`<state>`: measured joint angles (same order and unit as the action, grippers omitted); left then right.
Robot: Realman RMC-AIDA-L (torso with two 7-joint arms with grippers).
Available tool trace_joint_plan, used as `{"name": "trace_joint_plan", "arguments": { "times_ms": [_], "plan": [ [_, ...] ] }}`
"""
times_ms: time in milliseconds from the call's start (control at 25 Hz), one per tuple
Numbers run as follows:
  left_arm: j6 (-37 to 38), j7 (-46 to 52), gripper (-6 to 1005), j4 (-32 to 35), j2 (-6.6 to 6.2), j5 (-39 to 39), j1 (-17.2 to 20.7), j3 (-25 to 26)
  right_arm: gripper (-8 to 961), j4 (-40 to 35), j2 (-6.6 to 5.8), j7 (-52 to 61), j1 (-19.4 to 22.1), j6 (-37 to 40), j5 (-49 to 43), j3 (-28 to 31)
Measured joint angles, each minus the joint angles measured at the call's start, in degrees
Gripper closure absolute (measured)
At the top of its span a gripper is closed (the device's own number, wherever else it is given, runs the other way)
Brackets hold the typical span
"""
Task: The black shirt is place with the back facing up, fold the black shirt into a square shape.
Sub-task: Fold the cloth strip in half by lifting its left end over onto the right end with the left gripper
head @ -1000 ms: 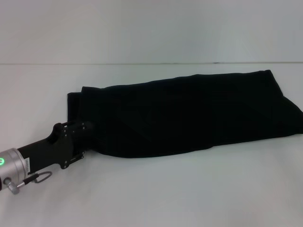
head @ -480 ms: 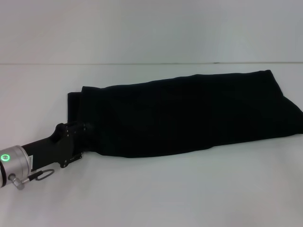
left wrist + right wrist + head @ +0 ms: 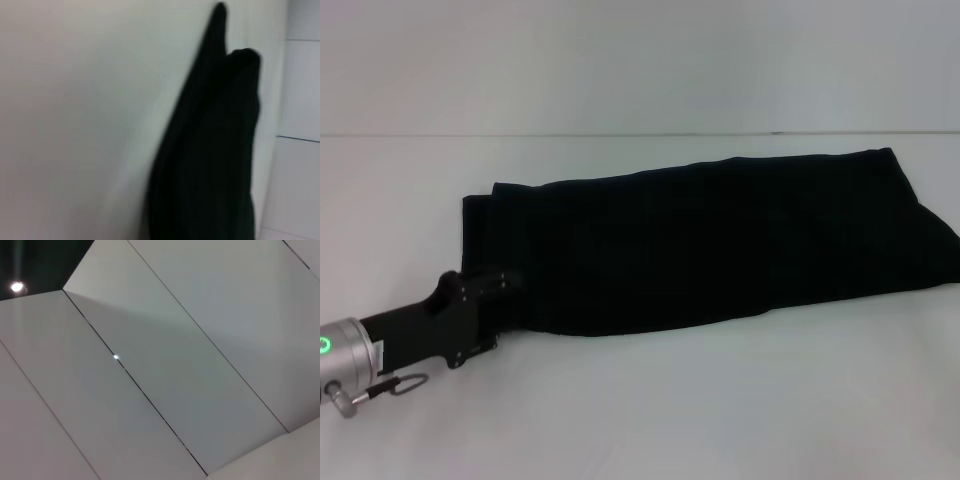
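A large, soft, plain black fabric shirt [image 3: 710, 240] lies on a flat white table [image 3: 720, 400], folded lengthwise into a long, narrow band. In the head view its long axis runs across the table from the robot's left to its right, rising gently toward the far right. The left end is the narrower one and sits nearer the robot; it ends in a fairly straight, short edge with a small stepped corner at the top. The right end is wider and lies farther back, reaching the right border of the view, where its corner points to the right. The near long edge curves slightly; the far long edge is straighter. No lettering shows on the fabric.

The left gripper [image 3: 505, 300], a black, hard, blocky unit on a silver wrist with a green light, comes in from the lower left and meets the near-left corner of the shirt. Its fingertips blend into the dark cloth, so whether the jaws are open or closed cannot be told.

The left wrist view shows the same shirt [image 3: 210, 150] as a tall dark strip tapering to a point against the white table [image 3: 75, 125].

The right wrist view shows mostly pale wall panels [image 3: 175, 365]; the right gripper is out of sight.
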<state>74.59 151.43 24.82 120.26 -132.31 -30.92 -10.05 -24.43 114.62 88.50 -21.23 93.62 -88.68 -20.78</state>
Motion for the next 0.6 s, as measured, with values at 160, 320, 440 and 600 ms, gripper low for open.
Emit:
{"name": "trace_joint_plan", "arguments": {
  "times_ms": [160,320,440,600],
  "plan": [
    [-1.21,0.05,396,-0.02,0.01,-0.83,0.3,0.27,28,0.0,-0.01,0.0,0.08,-0.02,-0.01,0.03],
    [-3.1,-0.18,405,-0.47,0.22,-0.52,0.25,0.11,26,0.0,-0.01,0.0,0.09,-0.01,0.01,0.04],
    [-4.84,-0.46,412,-1.09,0.45,-0.15,-0.47,0.04,26,0.0,-0.01,0.0,0.08,0.01,0.01,0.04],
    [-6.72,-0.55,422,-1.34,1.06,0.05,-1.56,0.22,27,0.0,-0.01,0.0,0.06,0.06,0.01,0.04]
  ]
}}
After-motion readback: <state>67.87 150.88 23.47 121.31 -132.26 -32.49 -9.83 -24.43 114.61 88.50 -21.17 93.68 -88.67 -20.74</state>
